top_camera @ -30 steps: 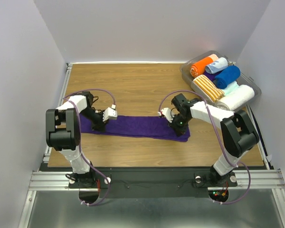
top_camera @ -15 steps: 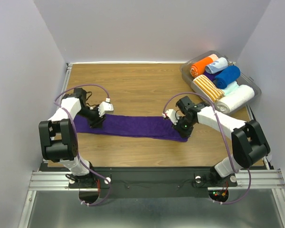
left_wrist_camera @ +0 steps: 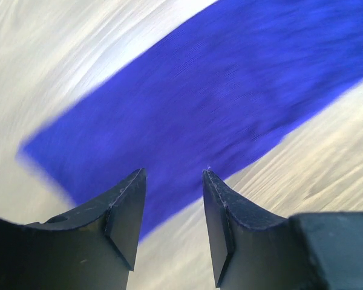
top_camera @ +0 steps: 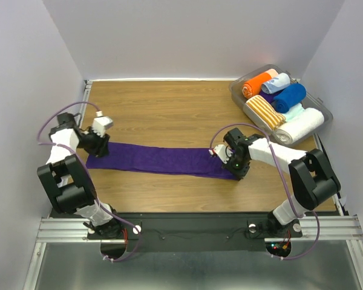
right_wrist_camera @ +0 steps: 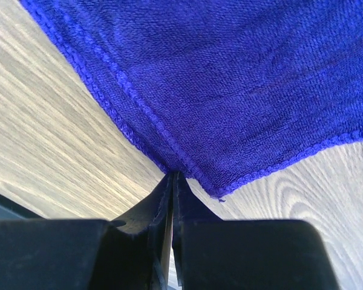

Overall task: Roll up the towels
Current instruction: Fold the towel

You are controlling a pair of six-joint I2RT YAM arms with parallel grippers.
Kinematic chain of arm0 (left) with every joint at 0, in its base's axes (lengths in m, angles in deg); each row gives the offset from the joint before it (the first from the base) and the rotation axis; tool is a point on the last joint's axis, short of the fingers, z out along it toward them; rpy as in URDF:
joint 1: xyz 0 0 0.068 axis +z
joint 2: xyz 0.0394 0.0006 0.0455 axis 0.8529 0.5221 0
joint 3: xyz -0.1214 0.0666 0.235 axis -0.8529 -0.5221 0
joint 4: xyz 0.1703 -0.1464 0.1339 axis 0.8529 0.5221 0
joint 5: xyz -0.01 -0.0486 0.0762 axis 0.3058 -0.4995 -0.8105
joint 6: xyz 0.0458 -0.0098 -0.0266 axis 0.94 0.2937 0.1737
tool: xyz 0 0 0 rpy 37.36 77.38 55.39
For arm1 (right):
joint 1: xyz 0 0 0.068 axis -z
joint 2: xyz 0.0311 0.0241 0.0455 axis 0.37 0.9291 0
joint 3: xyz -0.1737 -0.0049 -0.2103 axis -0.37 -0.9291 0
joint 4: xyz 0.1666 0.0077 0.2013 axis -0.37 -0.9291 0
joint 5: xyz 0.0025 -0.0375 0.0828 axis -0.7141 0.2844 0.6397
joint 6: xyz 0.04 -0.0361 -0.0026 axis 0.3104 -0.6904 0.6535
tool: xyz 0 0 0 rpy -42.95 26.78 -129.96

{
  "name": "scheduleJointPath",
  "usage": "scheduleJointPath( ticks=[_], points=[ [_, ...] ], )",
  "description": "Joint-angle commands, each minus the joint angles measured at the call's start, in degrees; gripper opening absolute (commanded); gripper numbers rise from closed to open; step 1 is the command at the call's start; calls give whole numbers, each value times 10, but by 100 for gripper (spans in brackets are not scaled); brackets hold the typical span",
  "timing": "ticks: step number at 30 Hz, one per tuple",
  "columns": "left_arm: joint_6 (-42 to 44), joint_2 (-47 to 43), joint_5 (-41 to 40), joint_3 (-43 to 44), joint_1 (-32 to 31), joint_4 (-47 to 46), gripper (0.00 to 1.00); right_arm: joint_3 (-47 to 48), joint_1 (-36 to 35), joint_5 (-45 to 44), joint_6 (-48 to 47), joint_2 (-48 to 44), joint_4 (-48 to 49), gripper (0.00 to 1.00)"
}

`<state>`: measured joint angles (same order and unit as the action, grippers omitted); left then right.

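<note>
**Towel pulled out long, left gripper let go**

The left gripper [top_camera: 98, 145] has swung out toward the table's left edge since a second ago, when it sat further in along the cloth with its fingers closed. Its fingers now stand apart with nothing between them, above the left end of the purple towel [top_camera: 163, 159]. That end has travelled left with it, so the towel now lies longer and flatter, a narrow strip across the middle of the table [top_camera: 169, 109].

The right gripper [top_camera: 239, 170] has shifted slightly toward the near right corner of the towel. Its fingers are pressed together with the tips against the hem beside that corner. Whether any cloth is nipped between them cannot be told.

Each arm overhangs one end of the towel and hides part of it from above. At the far right, well apart from the strip, a clear bin [top_camera: 235, 93] holds the blue towel [top_camera: 288, 96], rolled, among an orange roll [top_camera: 254, 84], a pale blue roll [top_camera: 277, 83], a striped roll [top_camera: 263, 112] and a white roll [top_camera: 302, 124].
</note>
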<state>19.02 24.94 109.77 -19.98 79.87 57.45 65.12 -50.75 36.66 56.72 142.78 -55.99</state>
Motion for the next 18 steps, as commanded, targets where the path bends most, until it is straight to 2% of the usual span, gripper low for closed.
scheduleJointPath(
  ticks=[1, 5, 9, 11, 14, 18],
  points=[
    [-64, 5, -4, 30, 63, 4, 53, -20, -5, -46, 24, -17, 37, 6],
    [-92, 0, -48, 16, 90, -16, 53, -28, 0, -74, 32, -25, 38, 6],
    [-133, -12, -98, -15, 110, -61, 53, -19, 30, -64, 37, -23, 39, 8],
    [-149, -8, -127, -22, 117, -89, 53, -8, 45, -31, 52, -26, 32, 13],
    [-175, 15, -142, -7, 129, -100, 53, 23, 47, -18, 79, -30, 19, 31],
    [-193, 57, -138, 27, 135, -94, 53, 55, 48, 24, 102, -19, -4, 35]
  ],
)
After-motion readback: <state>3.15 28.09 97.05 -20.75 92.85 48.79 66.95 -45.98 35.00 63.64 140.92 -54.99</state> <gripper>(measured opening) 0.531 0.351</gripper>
